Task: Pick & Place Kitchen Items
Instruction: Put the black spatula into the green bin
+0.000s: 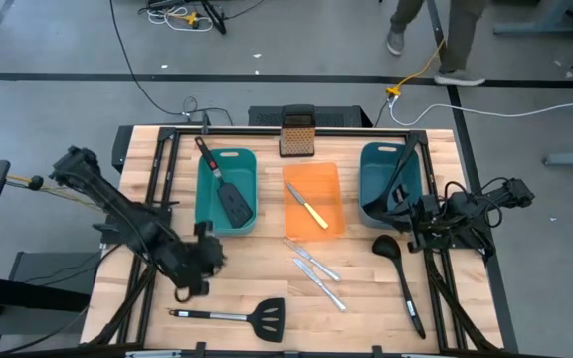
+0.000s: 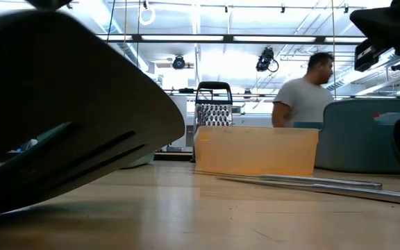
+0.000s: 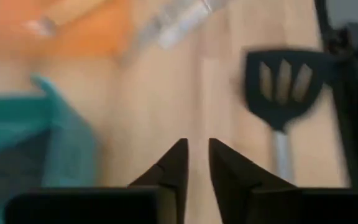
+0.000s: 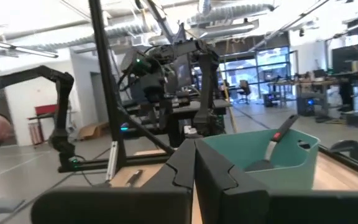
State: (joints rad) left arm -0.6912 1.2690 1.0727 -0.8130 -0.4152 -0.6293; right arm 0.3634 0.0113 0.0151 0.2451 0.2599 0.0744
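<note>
My left gripper point(image 1: 213, 261) hangs over the table's left side, just off the near end of the left teal bin point(image 1: 205, 189), slightly open with nothing between its fingers point(image 3: 196, 152). One black spatula point(image 1: 229, 194) lies in that bin. Another point(image 1: 252, 315) lies flat near the front edge, also seen in the left wrist view point(image 3: 283, 81). Two silver knives point(image 1: 316, 270) lie mid-table. The yellow-handled knife point(image 1: 309, 211) lies in the orange tray point(image 1: 328, 179). One ladle point(image 1: 401, 278) lies on the table. Another point(image 4: 277, 146) leans in the right teal bin point(image 1: 378, 164). My right gripper point(image 4: 194, 152) waits shut at the right edge.
A dark box grater point(image 1: 298, 134) stands at the far edge behind the orange tray. Black frame bars run along both table sides. A person point(image 2: 304, 94) stands beyond the far edge. Bare wood lies between the left bin and the near spatula.
</note>
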